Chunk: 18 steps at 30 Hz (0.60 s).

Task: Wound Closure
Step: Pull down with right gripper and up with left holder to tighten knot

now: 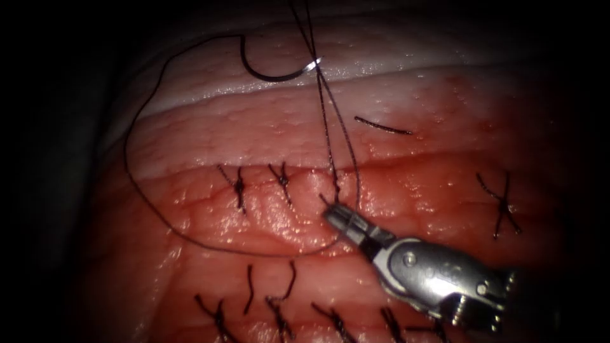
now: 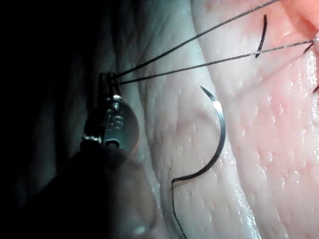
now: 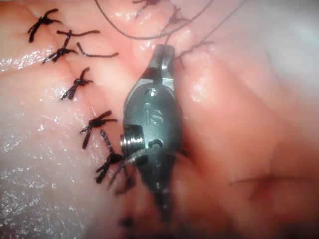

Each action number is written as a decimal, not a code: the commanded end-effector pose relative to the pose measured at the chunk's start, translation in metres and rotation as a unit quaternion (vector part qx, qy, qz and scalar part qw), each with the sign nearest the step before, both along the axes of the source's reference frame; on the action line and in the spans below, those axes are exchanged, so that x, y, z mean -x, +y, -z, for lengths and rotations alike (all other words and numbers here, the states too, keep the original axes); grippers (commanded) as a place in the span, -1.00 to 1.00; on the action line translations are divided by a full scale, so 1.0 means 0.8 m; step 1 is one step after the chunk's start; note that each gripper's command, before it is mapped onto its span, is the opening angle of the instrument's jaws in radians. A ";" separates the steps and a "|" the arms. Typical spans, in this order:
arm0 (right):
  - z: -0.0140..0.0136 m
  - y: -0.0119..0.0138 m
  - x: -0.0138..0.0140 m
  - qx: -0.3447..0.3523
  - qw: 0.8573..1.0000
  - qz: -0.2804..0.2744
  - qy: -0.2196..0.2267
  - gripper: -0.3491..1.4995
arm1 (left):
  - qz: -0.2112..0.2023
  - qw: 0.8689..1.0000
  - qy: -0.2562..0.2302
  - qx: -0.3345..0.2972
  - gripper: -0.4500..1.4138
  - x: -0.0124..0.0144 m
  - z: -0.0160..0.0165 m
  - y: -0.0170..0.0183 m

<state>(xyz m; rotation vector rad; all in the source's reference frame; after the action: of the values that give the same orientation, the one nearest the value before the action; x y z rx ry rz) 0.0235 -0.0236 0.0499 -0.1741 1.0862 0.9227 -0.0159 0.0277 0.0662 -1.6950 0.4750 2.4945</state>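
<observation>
The curved needle point(image 1: 279, 77) lies loose on the pale far part of the tissue point(image 1: 210, 127), beyond the cut, held by neither tool and not in the tissue; it shows again in the left wrist view point(image 2: 219, 134). Its thread point(image 1: 127, 159) sweeps in a wide loop to the left and back toward the newest stitch point(image 1: 337, 187). Two taut strands point(image 1: 327, 121) rise from that stitch to my left tool point(image 2: 106, 77), shut on them. My right tool point(image 1: 333, 215) has its tip at the stitch, jaws closed on the thread beside the knot point(image 3: 165, 52).
Two tied stitches point(image 1: 240, 187) sit left of the newest one, and another point(image 1: 505, 206) far right. A row of several knots point(image 1: 279, 317) runs along the near tissue point(image 3: 75, 87). A cut thread piece point(image 1: 381, 126) lies right of the strands. Red fluid wets the tissue.
</observation>
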 end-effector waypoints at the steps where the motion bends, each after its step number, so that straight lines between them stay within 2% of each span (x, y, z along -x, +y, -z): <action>1: -0.0006 -0.0003 -0.0009 0.000 1.000 0.002 0.001 -1.00 | 0.003 1.000 -0.001 0.002 -1.00 0.0005 -0.0008 0.0011; 10: -0.0009 -0.0024 -0.0012 -0.015 1.000 0.024 -0.010 -1.00 | 0.011 1.000 0.004 0.010 -1.00 -0.0001 -0.0039 0.0032; 14: -0.0016 -0.0046 -0.0016 -0.040 0.998 0.038 -0.016 -1.00 | 0.014 1.000 0.006 0.015 -1.00 -0.0001 -0.0062 0.0028; 18: -0.0014 -0.0039 -0.0016 -0.034 0.999 0.031 -0.010 -1.00 | 0.013 1.000 -0.007 0.007 -1.00 0.0001 -0.0064 0.0018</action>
<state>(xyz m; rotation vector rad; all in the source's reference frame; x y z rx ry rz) 0.0241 -0.0266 0.0506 -0.0950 1.0356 0.9004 -0.0156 0.0283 0.0709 -1.7079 0.5026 2.4560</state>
